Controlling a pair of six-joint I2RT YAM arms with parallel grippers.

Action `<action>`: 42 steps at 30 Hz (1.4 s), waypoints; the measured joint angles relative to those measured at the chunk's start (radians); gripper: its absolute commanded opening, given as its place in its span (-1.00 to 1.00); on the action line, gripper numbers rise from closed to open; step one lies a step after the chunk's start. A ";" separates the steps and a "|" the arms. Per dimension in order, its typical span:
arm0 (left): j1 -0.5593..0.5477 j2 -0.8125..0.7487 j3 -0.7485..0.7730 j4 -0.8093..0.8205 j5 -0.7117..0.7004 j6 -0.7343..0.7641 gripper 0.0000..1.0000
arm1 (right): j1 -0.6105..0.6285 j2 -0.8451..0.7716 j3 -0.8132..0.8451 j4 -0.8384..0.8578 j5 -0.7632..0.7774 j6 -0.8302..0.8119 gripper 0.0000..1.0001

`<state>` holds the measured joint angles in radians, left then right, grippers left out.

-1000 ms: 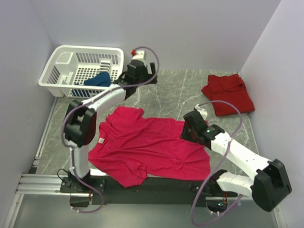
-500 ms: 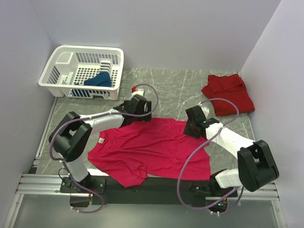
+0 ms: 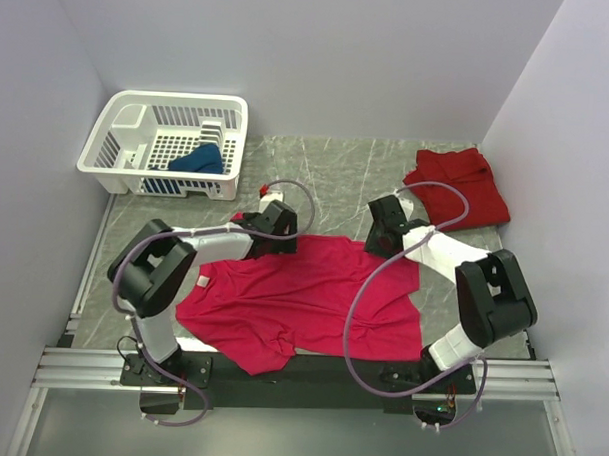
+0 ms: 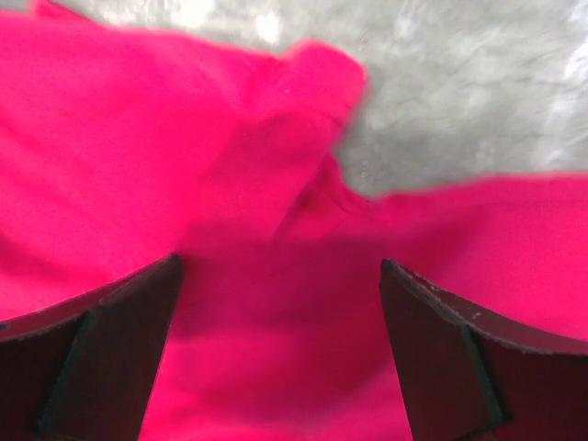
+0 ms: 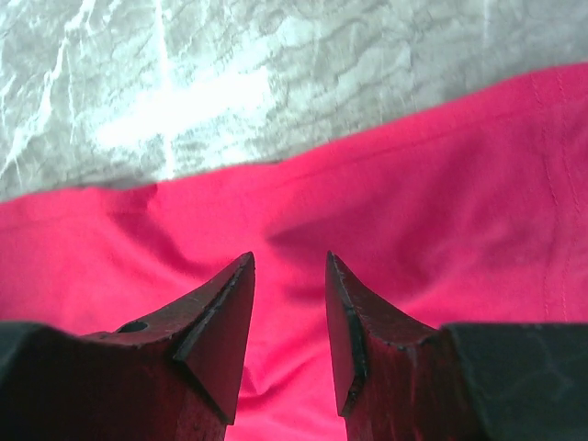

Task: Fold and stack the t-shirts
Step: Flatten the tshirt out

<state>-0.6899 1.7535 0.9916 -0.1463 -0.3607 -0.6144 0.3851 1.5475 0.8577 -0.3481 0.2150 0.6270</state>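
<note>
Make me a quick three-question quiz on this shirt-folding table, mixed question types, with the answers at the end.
1. True or false: the left arm's jaws are shut on the bright magenta cloth t-shirt.
2. What lies in the white plastic lattice basket? A) the dark blue cloth t-shirt B) a darker red shirt C) nothing
3. Where is the darker red cloth t-shirt?

Key
1. False: they stand wide open just above it.
2. A
3. At the far right of the grey marbled table, apart from the magenta one.
</note>
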 measured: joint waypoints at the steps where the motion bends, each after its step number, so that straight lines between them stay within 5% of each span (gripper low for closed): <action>1: 0.000 0.025 0.006 0.000 -0.011 0.008 0.92 | -0.002 0.013 0.006 0.005 -0.002 -0.001 -0.12; 16: 0.054 0.296 0.364 0.024 0.050 0.024 0.92 | -0.084 0.190 0.146 0.013 -0.048 -0.031 -0.12; 34: 0.216 0.687 1.015 -0.129 0.247 0.105 0.92 | -0.217 0.500 0.645 -0.128 -0.115 -0.106 -0.13; 42: 0.215 0.701 1.032 -0.101 0.296 0.163 0.93 | -0.233 0.484 0.676 -0.137 -0.128 -0.139 -0.14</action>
<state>-0.4751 2.4542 2.0235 -0.2478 -0.0643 -0.4515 0.1516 2.0319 1.5333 -0.4850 0.0872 0.4881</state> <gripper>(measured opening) 0.963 0.433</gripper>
